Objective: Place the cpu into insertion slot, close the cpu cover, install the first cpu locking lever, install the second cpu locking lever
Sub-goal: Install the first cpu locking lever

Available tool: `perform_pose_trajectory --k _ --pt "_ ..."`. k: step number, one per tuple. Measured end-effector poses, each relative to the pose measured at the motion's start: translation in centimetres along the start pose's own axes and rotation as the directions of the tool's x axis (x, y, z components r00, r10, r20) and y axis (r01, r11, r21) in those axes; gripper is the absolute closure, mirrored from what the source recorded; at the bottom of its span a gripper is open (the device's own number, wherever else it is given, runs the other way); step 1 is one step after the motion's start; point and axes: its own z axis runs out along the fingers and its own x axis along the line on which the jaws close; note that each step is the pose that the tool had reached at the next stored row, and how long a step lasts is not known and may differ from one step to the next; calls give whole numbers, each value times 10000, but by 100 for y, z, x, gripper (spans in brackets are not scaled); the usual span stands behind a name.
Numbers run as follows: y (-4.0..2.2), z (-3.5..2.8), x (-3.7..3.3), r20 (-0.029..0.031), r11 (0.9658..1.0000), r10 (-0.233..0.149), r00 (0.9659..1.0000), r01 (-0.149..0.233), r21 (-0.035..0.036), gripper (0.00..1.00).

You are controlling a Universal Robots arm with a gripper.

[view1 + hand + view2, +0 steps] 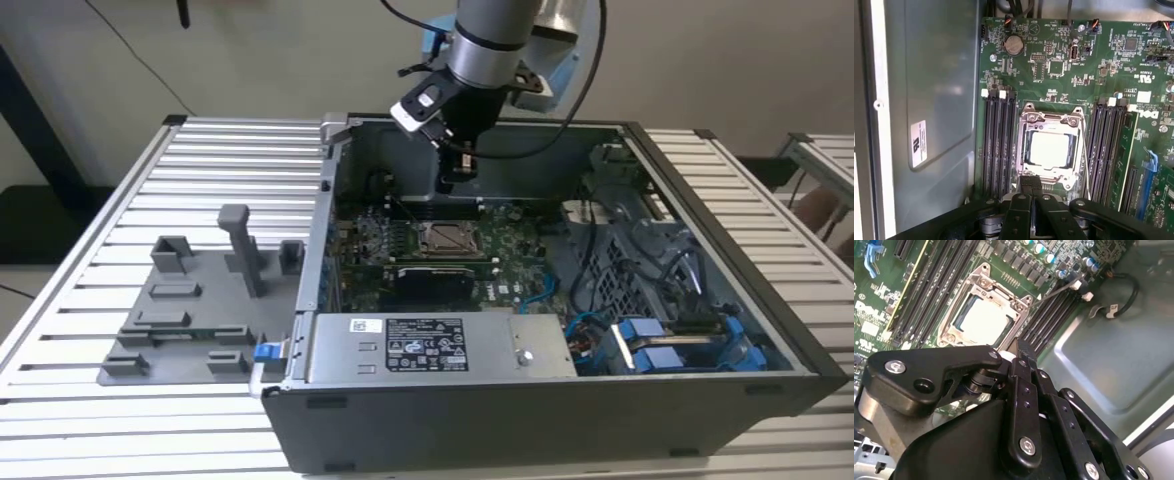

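Note:
The cpu (1050, 149) lies flat in the socket on the green motherboard (514, 270), its pale metal top facing up. The silvery cpu cover (1049, 119) is down around it, framing the chip, as the second wrist view also shows for the cpu (981, 320) and cover (1004, 295). A thin wire locking lever (1054, 291) angles away from one socket corner; in the first wrist view the lever (1085, 165) runs along the socket's side. My gripper (454, 178) hangs over the board beside the socket. It is shut and holds nothing, and its black fingertips (1030, 181) are just off the socket's edge.
The open computer case has a power supply box (427, 345) at the front and a drive cage with blue parts (667, 345) on the exterior view's right. Black memory slots (999, 140) flank the socket. A grey fixture (187, 300) sits on the slatted table to the left.

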Motion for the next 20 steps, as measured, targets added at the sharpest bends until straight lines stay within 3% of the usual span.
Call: perform_pose_trajectory --k 12,20 --pt "-288 32 67 54 9978 -80 10000 83 -656 89" --pt "-473 61 137 96 9946 -122 9999 132 -1032 89"
